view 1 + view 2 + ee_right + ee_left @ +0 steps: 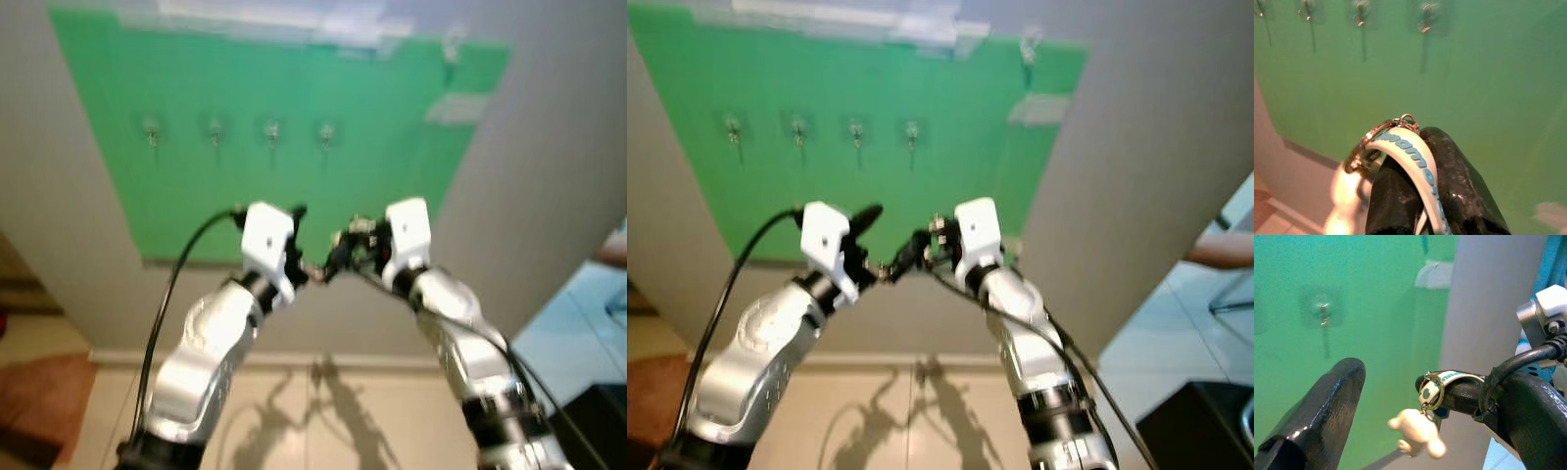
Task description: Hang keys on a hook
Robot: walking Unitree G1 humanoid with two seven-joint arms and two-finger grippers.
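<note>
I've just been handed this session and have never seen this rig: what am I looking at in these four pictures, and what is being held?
The two wide pictures come from the head camera of a humanoid robot; its silver arms reach up toward a green board on the wall bearing a row of four hooks. The other two pictures come from wrist cameras, each looking along that arm's black fingers. The right gripper is shut on a keyring with a white and blue strap. Seen from the left wrist, a small cream figure dangles from the ring. The left gripper is open, close beside it.
</note>
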